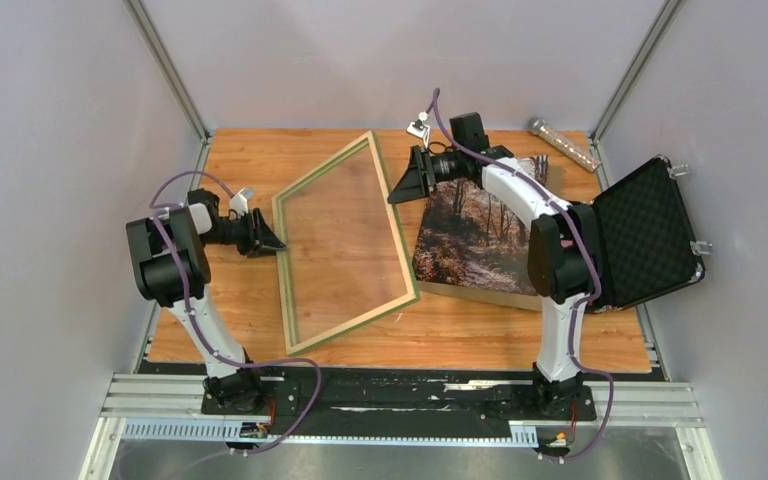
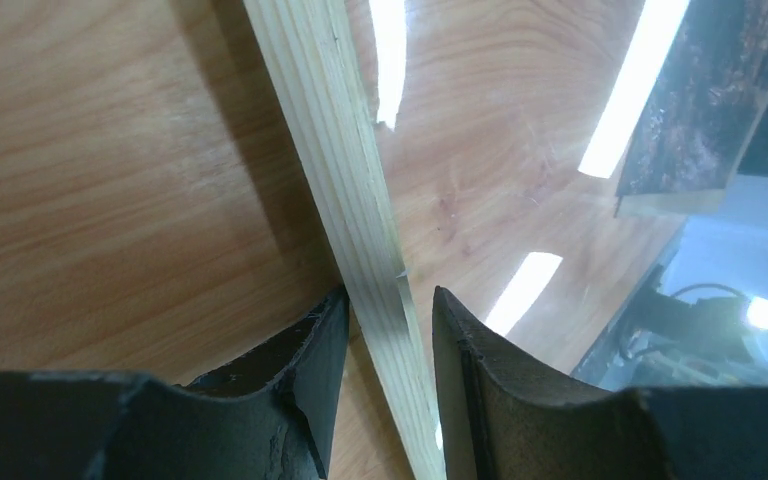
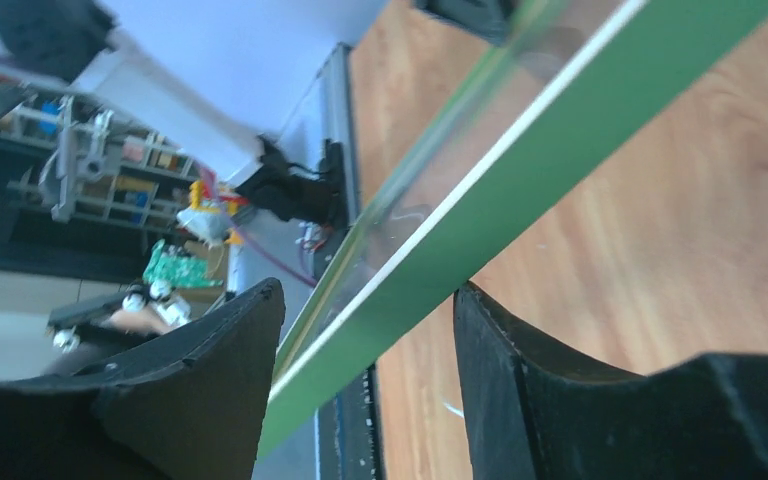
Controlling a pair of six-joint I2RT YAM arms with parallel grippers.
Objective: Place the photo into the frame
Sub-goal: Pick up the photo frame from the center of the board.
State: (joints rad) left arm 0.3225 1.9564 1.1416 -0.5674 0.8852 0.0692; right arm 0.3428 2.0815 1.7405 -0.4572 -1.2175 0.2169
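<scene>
The frame (image 1: 350, 325) stands tilted in the middle of the table, pale wood back upward, green showing along its edges, its right side raised. My left gripper (image 1: 278, 240) is at the left rail. In the left wrist view the pale rail (image 2: 340, 150) runs between the fingers of that gripper (image 2: 390, 292) with a gap beside the right one. My right gripper (image 1: 400, 190) is at the right rail. The green rail (image 3: 560, 130) crosses slantwise between its spread fingers (image 3: 365, 290). The photo (image 1: 470, 240), an autumn forest path, lies face up to the right, and its corner shows in the left wrist view (image 2: 700, 100).
A pale board (image 1: 490, 295) sticks out from under the photo's near edge. An open black foam-lined case (image 1: 650, 235) stands at the right edge of the table. A clear tube (image 1: 563, 143) lies at the back right corner. Grey walls close in both sides and the back.
</scene>
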